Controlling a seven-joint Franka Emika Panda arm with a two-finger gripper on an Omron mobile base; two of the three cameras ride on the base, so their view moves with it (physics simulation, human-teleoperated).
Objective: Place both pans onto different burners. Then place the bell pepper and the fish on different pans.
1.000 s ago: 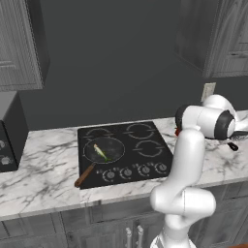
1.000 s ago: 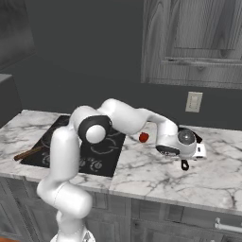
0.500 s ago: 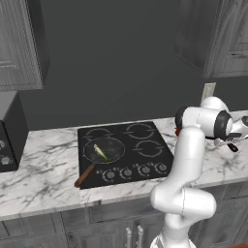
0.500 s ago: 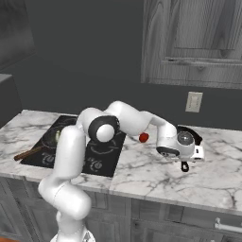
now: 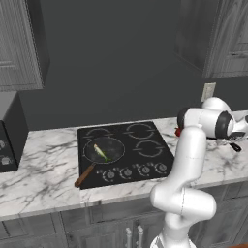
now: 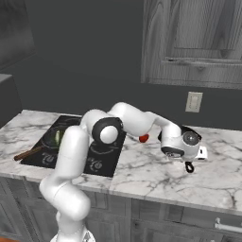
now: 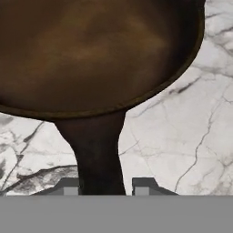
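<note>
The brown pan lies on the marble counter, its dark handle running back between my fingertips. My gripper is around that handle, one fingertip on each side. Seen from the right base, my gripper hangs low over the counter to the right of the cooktop, with the handle's end poking out below it. The black pan with its wooden handle sits on the front-left burner and holds the fish. The red bell pepper lies on the counter between cooktop and hand.
The black cooktop has free burners at back right and front right, with knobs along its front edge. A dark appliance stands at the far left. Wall cabinets hang overhead, and an outlet is on the wall.
The jaws have drawn in from wide open around the brown pan's handle. The arm and that handle have shifted a little to the right; the other things have hardly moved.
</note>
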